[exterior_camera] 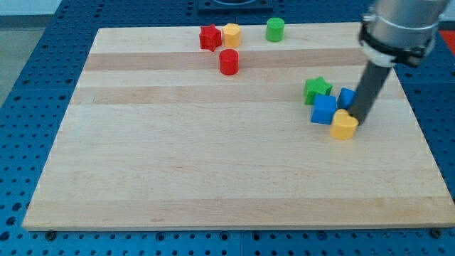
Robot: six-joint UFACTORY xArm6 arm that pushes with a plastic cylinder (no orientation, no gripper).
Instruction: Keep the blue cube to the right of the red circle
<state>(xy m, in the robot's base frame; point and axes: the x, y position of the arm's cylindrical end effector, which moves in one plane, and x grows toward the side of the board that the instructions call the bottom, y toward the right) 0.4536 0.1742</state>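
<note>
The blue cube (324, 109) lies at the board's right side, well to the right of the red circle (228, 62), which stands near the view's top centre. My tip (357, 121) is just right of the blue cube, touching the top right of a yellow block (344, 125). A second blue block (347, 97) is partly hidden behind the rod.
A green star (317, 89) sits just above the blue cube. A red star (209, 37) and a yellow block (232, 35) touch near the top edge, with a green cylinder (275, 30) to their right. The wooden board (178, 163) rests on a blue perforated table.
</note>
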